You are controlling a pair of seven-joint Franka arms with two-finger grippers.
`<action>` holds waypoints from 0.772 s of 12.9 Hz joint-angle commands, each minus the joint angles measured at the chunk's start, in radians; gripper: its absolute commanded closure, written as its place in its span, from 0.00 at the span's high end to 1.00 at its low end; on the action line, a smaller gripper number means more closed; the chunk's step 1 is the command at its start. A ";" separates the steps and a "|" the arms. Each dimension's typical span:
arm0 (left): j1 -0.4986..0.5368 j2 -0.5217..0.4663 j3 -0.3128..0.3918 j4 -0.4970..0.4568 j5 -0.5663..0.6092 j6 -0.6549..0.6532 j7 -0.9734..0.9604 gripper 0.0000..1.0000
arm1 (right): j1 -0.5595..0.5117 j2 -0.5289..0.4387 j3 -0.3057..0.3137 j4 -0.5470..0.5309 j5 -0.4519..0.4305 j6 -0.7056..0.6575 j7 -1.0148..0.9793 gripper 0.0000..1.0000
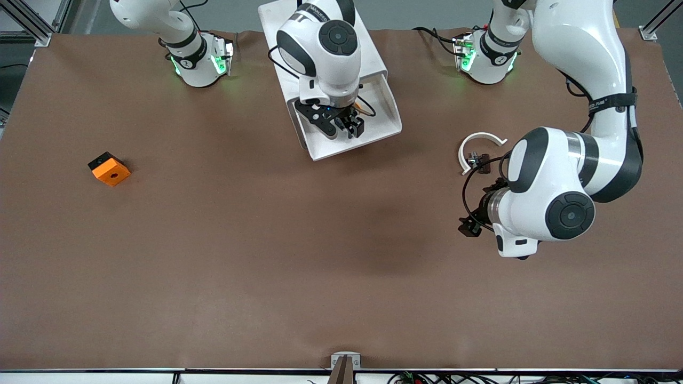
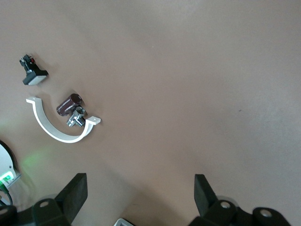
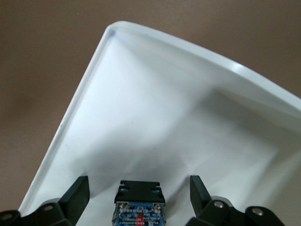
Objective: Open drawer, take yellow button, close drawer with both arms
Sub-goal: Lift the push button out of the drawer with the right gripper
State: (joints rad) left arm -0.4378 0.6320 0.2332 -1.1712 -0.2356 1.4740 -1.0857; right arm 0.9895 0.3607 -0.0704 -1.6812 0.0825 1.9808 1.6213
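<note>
Probably a robotics lab, brown-covered table (image 1: 213, 256), two white arms bolted along frame top, aluminium framing (image 1: 32, 24) upper left corner, cables bottom edge

Front view: high camera across the table (image 1: 341, 256), facing both arm bases, covering the whole top. Left wrist view: looks down on small parts on the table near the left arm's end. Right wrist view: close above the open drawer (image 3: 155, 117), shared with the front view.
</note>
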 commanded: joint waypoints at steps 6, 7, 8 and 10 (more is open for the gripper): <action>-0.042 -0.052 -0.009 -0.033 0.027 0.100 0.095 1.00 | 0.006 0.006 -0.008 0.058 0.019 -0.017 -0.003 0.00; -0.050 -0.055 -0.011 -0.034 0.027 0.112 0.095 1.00 | 0.003 0.004 -0.009 0.069 0.031 -0.022 -0.004 0.00; -0.065 -0.055 -0.014 -0.036 0.027 0.124 0.095 1.00 | 0.000 0.003 -0.009 0.084 0.045 -0.034 -0.008 0.00; -0.093 -0.052 -0.024 -0.050 0.027 0.169 0.105 1.00 | -0.012 0.003 -0.009 0.127 0.053 -0.077 -0.026 0.00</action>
State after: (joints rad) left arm -0.5034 0.6059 0.2211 -1.1782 -0.2322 1.5962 -1.0021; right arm 0.9889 0.3610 -0.0766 -1.6087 0.1103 1.9548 1.6187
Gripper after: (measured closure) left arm 0.000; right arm 0.586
